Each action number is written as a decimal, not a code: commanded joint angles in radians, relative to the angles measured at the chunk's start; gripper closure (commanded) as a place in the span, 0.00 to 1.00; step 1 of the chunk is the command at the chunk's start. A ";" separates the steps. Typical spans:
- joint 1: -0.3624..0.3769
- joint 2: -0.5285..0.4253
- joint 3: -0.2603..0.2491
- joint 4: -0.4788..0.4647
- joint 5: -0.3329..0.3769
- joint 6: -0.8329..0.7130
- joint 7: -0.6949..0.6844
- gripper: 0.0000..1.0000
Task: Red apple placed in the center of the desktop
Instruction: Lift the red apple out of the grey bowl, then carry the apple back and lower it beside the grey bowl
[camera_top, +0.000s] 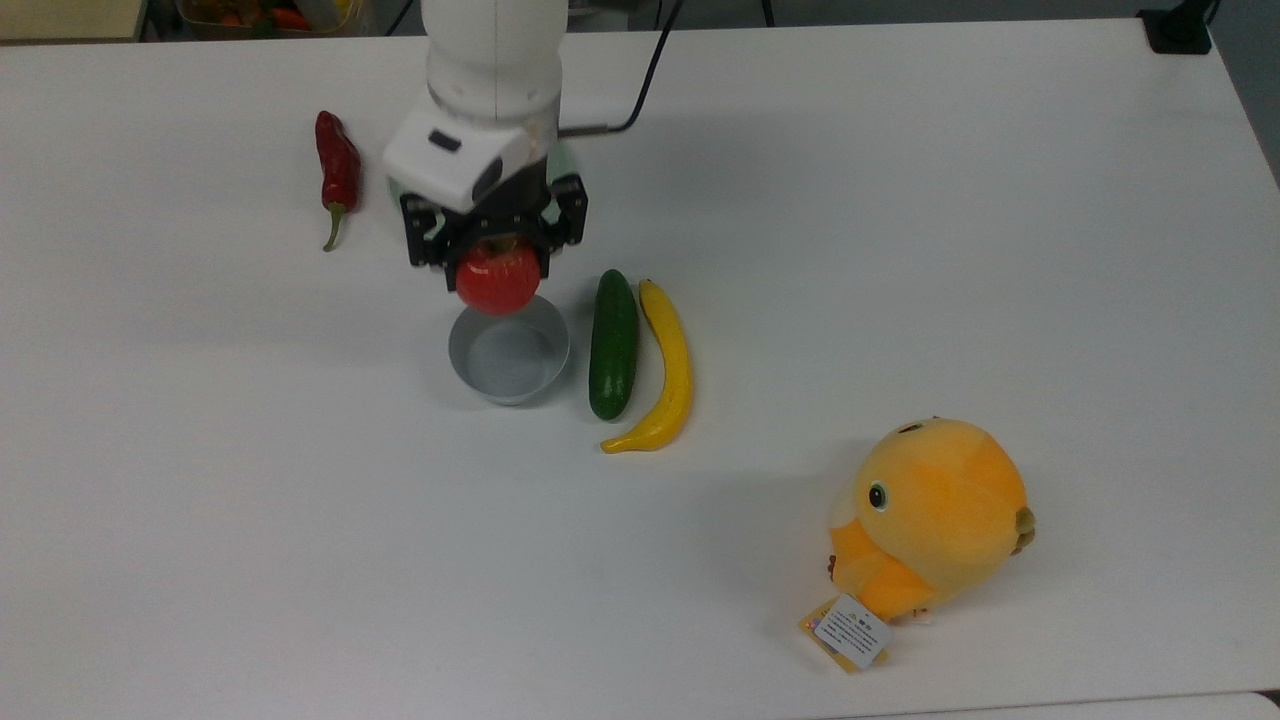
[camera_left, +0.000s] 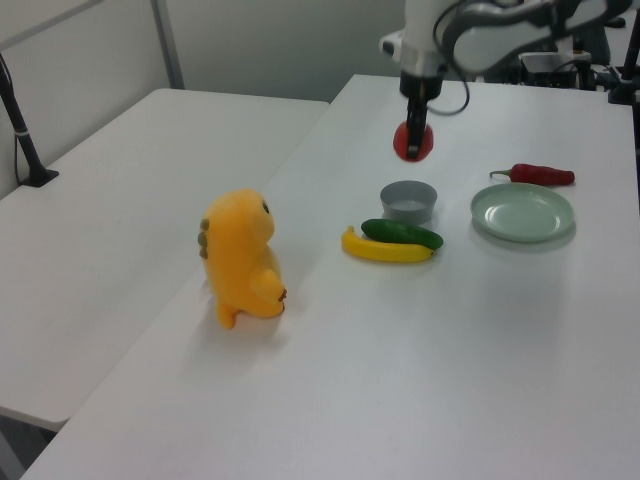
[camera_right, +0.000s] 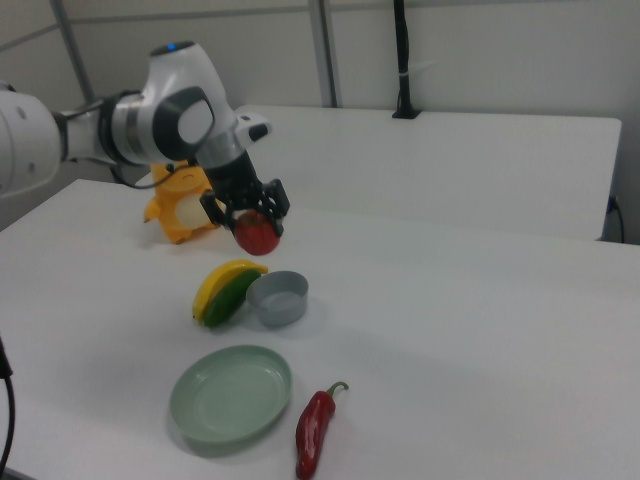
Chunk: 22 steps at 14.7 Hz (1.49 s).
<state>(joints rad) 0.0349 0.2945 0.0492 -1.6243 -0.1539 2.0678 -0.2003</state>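
Item: red apple (camera_top: 498, 278) — held in the air by the gripper (camera_top: 496, 262), whose fingers are clamped on its upper half; the fruit hangs directly below the wrist, clear of the small grey bowl (camera_top: 509, 354) that stands empty beneath it on the desktop (camera_top: 900, 250). Surroundings, top view: cucumber (camera_top: 613, 343) and banana (camera_top: 669, 367) lying side by side just to the top view's right of the bowl, both with long axes running up and down the picture; red chili pepper (camera_top: 337, 176) well to the top view's left; pale green plate (camera_left: 523, 211) beside the pepper in the left view; orange plush toy (camera_top: 930, 522) far off toward the lower right. Governing relation: the open middle of the desktop lies to the top view's right of the held apple, beyond the cucumber and banana — so the carry probably has to pass over that pair before lowering. Status, as judged: lift done, transfer and release not yet made.
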 joint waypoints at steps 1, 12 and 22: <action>0.010 -0.125 -0.003 -0.029 0.043 -0.106 0.009 0.75; 0.016 -0.346 -0.061 -0.133 0.132 -0.423 -0.013 0.75; -0.006 -0.377 -0.131 -0.422 0.128 -0.106 -0.031 0.74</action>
<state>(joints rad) 0.0297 -0.0526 -0.0589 -1.9310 -0.0409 1.7861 -0.2088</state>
